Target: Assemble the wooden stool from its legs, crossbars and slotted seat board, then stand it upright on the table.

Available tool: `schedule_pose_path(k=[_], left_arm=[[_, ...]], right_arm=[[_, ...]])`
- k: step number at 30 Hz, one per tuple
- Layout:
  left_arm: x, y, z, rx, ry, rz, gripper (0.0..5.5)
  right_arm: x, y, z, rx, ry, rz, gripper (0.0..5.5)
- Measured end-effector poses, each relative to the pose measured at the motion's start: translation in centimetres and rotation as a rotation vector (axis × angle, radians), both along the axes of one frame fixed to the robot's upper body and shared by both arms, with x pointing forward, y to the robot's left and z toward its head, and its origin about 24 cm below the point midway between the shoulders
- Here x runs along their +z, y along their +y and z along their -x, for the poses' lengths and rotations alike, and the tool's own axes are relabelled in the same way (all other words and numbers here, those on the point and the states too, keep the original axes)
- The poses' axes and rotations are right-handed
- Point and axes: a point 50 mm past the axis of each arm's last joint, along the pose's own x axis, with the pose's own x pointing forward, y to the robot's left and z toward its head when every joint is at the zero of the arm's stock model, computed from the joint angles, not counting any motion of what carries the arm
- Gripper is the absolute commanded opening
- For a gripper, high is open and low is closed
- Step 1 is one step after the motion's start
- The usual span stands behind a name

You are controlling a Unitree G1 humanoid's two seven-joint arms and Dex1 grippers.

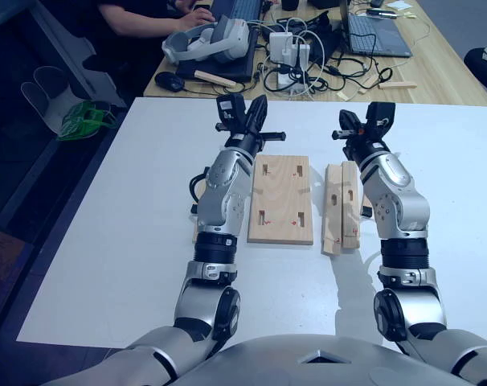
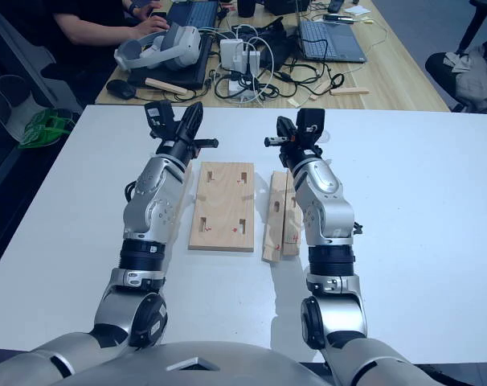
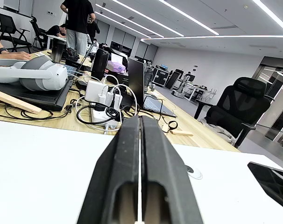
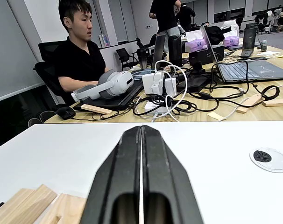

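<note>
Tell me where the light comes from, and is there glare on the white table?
Left wrist view: long ceiling light strips overhead. Left eye view: the table looks evenly lit with no glare spots, while the floor beside it is dark. Right wrist view: the right gripper, jaws shut, looms huge near the lens.

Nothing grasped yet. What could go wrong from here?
The legs lie close side by side, so a pinch may catch two or shove them.
The board lies flat on the table, so its edges may be hard to grip.
The left gripper and right gripper are shut. Lowered like that, they would push parts.
</note>
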Motion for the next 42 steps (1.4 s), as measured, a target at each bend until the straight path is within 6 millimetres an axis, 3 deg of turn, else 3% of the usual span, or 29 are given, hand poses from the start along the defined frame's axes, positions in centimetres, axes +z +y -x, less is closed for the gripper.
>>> schedule_pose_path(k=[30,32,35,37,42], left_arm=[[-0.4,-0.4,-0.9,-0.010,0.048,0.006,0.03],[-0.4,-0.3,-0.9,-0.008,0.063,-0.004,0.31],[1.0,1.6,-0.6,0.031,0.069,-0.063,0.79],[1.6,4.3,0.3,0.065,0.080,-0.145,1.20],[-0.1,11.1,4.0,0.134,0.230,-0.369,1.91]], right_arm=[[-0.1,-0.8,-1.0,-0.031,0.029,-0.073,0.00],[-0.1,-0.8,-1.0,-0.033,0.030,-0.074,0.00],[0.1,-0.9,-0.9,-0.048,0.026,-0.075,0.00],[0.4,-1.3,-0.8,-0.065,0.011,-0.089,0.00],[0.5,-2.3,0.1,-0.116,0.020,-0.121,0.00]])
